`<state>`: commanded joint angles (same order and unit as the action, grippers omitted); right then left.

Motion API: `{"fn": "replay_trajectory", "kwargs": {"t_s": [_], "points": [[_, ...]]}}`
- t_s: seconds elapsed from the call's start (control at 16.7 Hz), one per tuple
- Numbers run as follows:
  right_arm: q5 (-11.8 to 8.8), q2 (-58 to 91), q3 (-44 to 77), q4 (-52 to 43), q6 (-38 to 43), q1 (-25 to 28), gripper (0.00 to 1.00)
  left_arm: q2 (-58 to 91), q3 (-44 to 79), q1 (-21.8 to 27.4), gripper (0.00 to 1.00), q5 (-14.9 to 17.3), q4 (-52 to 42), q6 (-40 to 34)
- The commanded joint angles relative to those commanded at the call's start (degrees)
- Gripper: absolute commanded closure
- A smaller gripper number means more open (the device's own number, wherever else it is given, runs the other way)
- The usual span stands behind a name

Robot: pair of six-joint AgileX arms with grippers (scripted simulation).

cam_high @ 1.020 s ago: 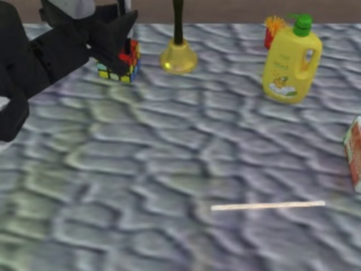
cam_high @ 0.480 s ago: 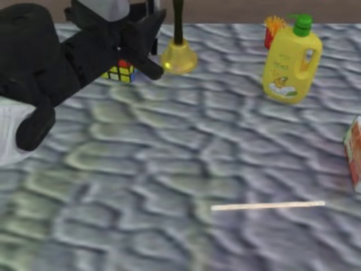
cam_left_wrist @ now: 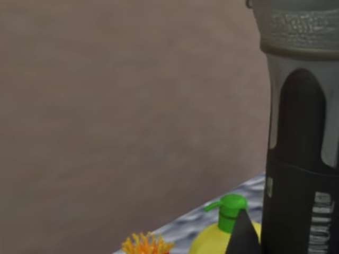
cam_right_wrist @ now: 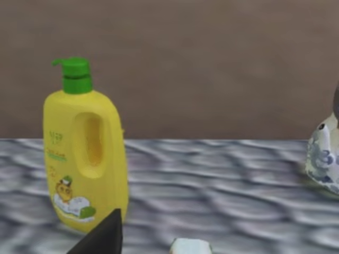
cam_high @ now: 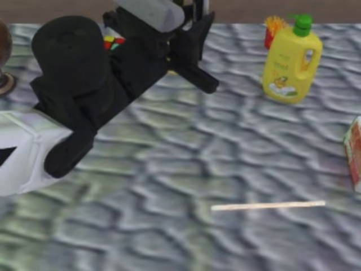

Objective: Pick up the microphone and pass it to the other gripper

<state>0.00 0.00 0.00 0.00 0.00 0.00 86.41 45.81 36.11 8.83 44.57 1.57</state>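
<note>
The microphone (cam_left_wrist: 302,159) stands upright in my left gripper (cam_high: 203,45), black handle below, grey mesh head on top. One black fingertip (cam_left_wrist: 241,235) presses against the handle, so the gripper is shut on it. In the top view the microphone (cam_high: 199,7) shows only as a thin sliver at the back edge, above the table's back middle. My right gripper (cam_right_wrist: 103,238) is out of the top view; the right wrist view shows only a black wedge of it, near the yellow bottle.
A yellow pump bottle (cam_high: 290,59) and a red fries box (cam_high: 272,28) stand at the back right. A thin pale stick (cam_high: 268,205) lies front right, a carton (cam_high: 354,152) at the right edge. The left arm covers the gold bell and most of the colour cube (cam_high: 113,42).
My left arm has swung to the right along the back of the table with the microphone in its gripper. It now covers the gold bell and most of the cube.
</note>
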Motion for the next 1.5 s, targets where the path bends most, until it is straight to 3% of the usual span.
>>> {"fn": "replay_trajectory", "kwargs": {"t_s": [0.78,1.02,1.5], "points": [[-0.71,1.99,1.47,0.70,-0.22,1.21,0.00,0.00,0.00,0.00,1.00,0.00,0.00,0.00],[-3.88,13.02,8.82,4.46,-0.76,6.76,0.00,0.00,0.00,0.00,1.00,0.00,0.00,0.00],[-12.60,49.45,32.06,17.72,-1.07,22.12,0.00,0.00,0.00,0.00,1.00,0.00,0.00,0.00]]}}
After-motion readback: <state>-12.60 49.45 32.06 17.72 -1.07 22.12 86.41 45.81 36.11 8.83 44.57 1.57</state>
